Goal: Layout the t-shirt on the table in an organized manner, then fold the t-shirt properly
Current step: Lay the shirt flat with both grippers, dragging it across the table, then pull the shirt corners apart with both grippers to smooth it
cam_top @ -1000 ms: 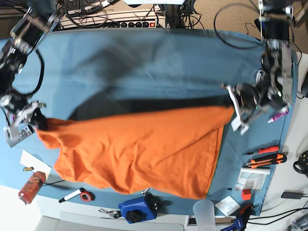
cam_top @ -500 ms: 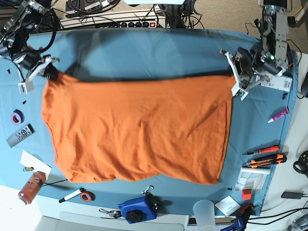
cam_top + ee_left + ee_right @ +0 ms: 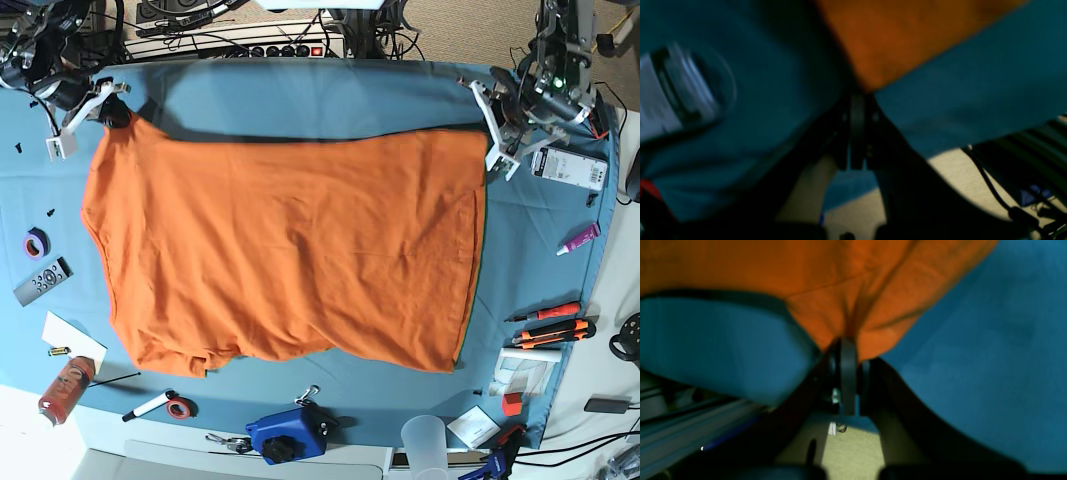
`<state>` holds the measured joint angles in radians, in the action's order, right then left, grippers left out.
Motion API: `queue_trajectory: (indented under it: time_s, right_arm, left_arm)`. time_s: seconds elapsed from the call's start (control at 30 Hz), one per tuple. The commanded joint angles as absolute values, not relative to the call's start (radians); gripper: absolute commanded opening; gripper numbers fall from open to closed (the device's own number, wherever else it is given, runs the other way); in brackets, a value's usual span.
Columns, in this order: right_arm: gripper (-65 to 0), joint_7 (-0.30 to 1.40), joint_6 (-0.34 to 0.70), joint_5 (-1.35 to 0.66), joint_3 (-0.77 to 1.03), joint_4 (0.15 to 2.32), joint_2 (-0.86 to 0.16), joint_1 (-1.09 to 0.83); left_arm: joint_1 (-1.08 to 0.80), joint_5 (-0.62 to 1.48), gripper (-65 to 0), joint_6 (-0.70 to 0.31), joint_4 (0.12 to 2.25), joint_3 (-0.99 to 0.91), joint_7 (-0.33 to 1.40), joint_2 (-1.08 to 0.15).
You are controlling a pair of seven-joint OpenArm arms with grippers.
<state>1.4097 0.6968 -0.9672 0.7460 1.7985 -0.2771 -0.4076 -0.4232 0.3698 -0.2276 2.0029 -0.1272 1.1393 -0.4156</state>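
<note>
The orange t-shirt (image 3: 290, 250) lies stretched across the middle of the counter (image 3: 330, 100), its long axis running left to right in the overhead view. One straight edge sits at the right of the frame and the narrower, more rumpled end at the left, where a sleeve bulges out toward the lower left. The upper edge is pulled taut in a nearly straight line between the two arms, casting a dark shadow band on the blue cloth just above it. The lower edge sags in a soft wave, with a small fold turned up near the lower left corner. The fabric is plain, bright, unprinted, mostly flat with shallow wrinkles fanning from the held corners.

At the upper right of the overhead view, the left gripper (image 3: 497, 130) has its jaws together, pinching the shirt's upper right corner; the left wrist view shows the orange point narrowing right into the closed jaws. At the upper left, the right gripper (image 3: 108, 108) is likewise clamped on the opposite corner, bunched folds gathering into it.
</note>
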Motion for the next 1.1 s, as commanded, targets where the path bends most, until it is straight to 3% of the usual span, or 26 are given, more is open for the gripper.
queue_trajectory:
  time_s: [0.0,0.17,0.4,0.43,0.53,0.6,0.83,1.07]
  right_arm:
    - [-65.0,1.396,0.698,-0.990,0.755,1.831,-0.290,-0.419]
    - [-65.0,1.396,0.698,-1.006,0.755,1.910,-0.291,-0.475]
    - [-65.0,1.396,0.698,-1.006,0.755,1.924,-0.291,-0.479]
    - [-65.0,1.396,0.698,-1.005,0.755,1.924,-0.291,-0.479]
    - [-65.0,1.396,0.698,-1.006,0.755,1.924,-0.291,-0.479]
    - [-65.0,1.396,0.698,-1.006,0.755,1.924,-0.291,-0.479]
    - [-65.0,1.396,0.698,-1.005,0.755,1.924,-0.291,-0.479]
    - [-65.0,1.396,0.698,-1.006,0.755,1.924,-0.291,-0.479]
  left_arm:
    - [-0.456,0.337,-65.0,-0.224,2.010,-0.143,1.214,-0.421]
    - [-0.520,0.352,-65.0,-0.228,2.060,-0.259,1.185,-0.374]
    - [-0.520,0.478,-65.0,-0.324,2.062,-0.334,1.074,-0.346]
    - [-0.512,0.500,-61.5,-0.344,2.062,-0.334,1.073,-0.346]
    - [-0.485,0.532,-43.1,-0.394,2.062,-0.334,1.046,-0.346]
    - [-0.472,0.518,-37.6,-0.433,2.062,-0.334,1.000,-0.346]
    - [-0.466,0.287,-38.0,-0.642,2.062,-0.264,0.904,-0.347]
    - [-0.464,-0.015,-39.5,-0.549,2.062,-0.043,0.736,-0.421]
